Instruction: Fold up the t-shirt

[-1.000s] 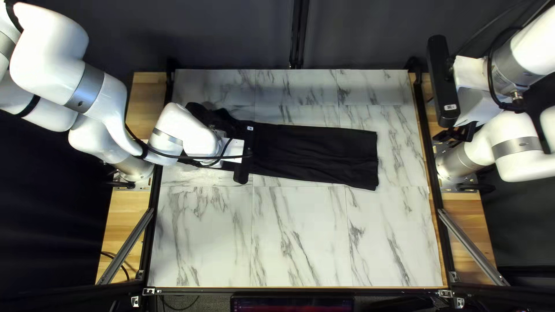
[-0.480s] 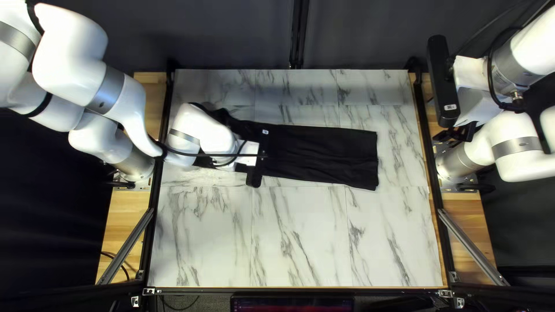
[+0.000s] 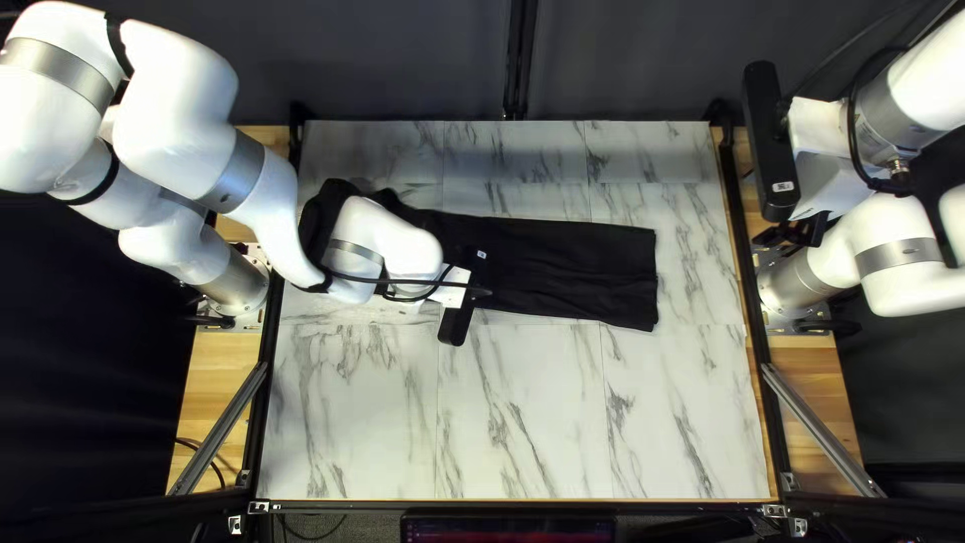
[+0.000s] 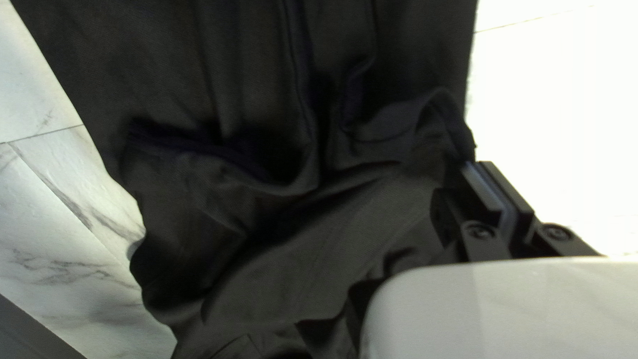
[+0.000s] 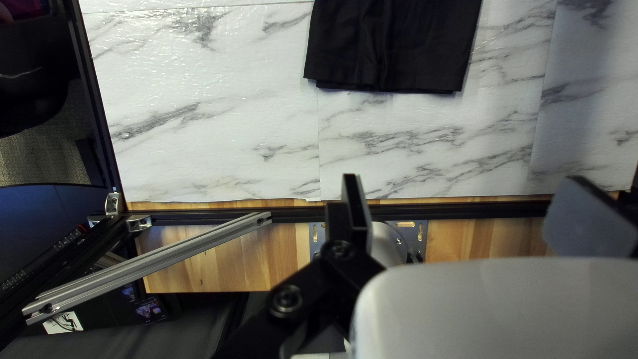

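The black t-shirt (image 3: 573, 266) lies as a long narrow strip across the table, its left part bunched under my left arm. My left gripper (image 3: 457, 287) is over its middle in the top left view, fingertips hidden there. The left wrist view shows the left gripper (image 4: 493, 183) with its fingers together on the edge of the t-shirt (image 4: 299, 246), where a loose layer rises to the tips. My right gripper (image 3: 799, 229) is off the cloth, by the table's right edge. In the right wrist view the right gripper (image 5: 472, 206) stands open, the flat end of the t-shirt (image 5: 399, 46) ahead of it.
Marbled tabletop (image 3: 523, 412) shows in front of and behind the cloth. Black rails (image 3: 749, 302) run along the table's sides, with angled metal bars (image 3: 819, 427) near the front corners. A dark curtain (image 3: 402, 60) hangs behind.
My left arm has moved toward the right and slightly toward the near edge, its gripper turning a little, uncovering bunched cloth behind it. The right arm and the flat right end of the t-shirt are unchanged.
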